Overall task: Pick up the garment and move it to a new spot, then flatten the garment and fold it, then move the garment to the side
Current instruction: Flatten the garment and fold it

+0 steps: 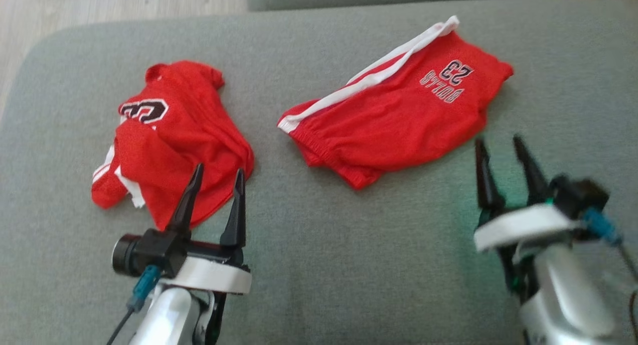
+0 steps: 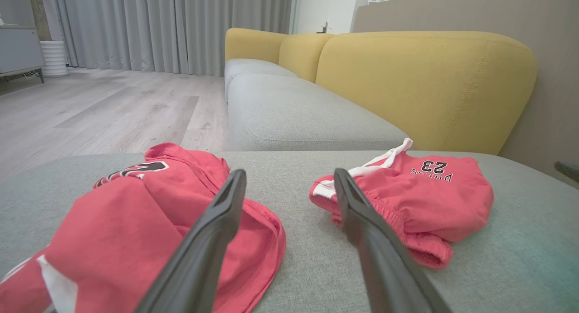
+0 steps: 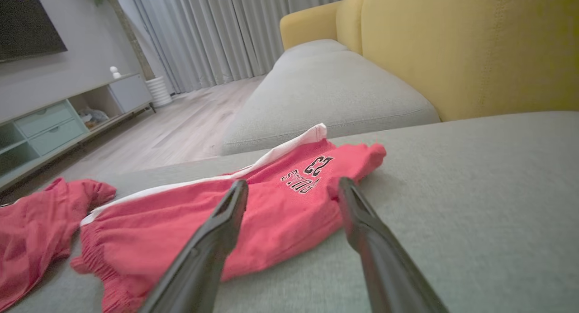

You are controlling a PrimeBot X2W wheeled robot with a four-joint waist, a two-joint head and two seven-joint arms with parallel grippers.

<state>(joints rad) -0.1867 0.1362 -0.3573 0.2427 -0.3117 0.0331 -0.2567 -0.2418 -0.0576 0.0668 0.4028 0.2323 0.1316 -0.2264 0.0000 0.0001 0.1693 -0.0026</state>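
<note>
- Your left end effector (image 1: 220, 169) is nearest, low on the left, its two dark fingers spread wide with nothing between them. In the head view the tips overlap the near hem of the crumpled red jersey (image 1: 169, 130); whether they touch the cloth can't be told.
- Your right end effector (image 1: 499, 140) is likewise spread and empty, with its tips just beside the near right edge of the red shorts (image 1: 398, 120), apart from the fabric.
- Both garments lie on the grey cushion (image 1: 319, 265). The jersey is bunched on the left, the shorts lie flatter on the right, and bare cushion shows between them.
- You appear to be at the very first step: nothing is lifted, flattened or folded. Which piece is meant isn't clear from this.
- For the next move, choose one garment and lower the fingers astride a raised fold. Close on it, then lift it clear before carrying it to bare cushion.
- Beyond the garments are the yellow backrest (image 2: 425, 87) and the wooden floor (image 2: 113, 109), so keep the carry over the cushion.
</note>
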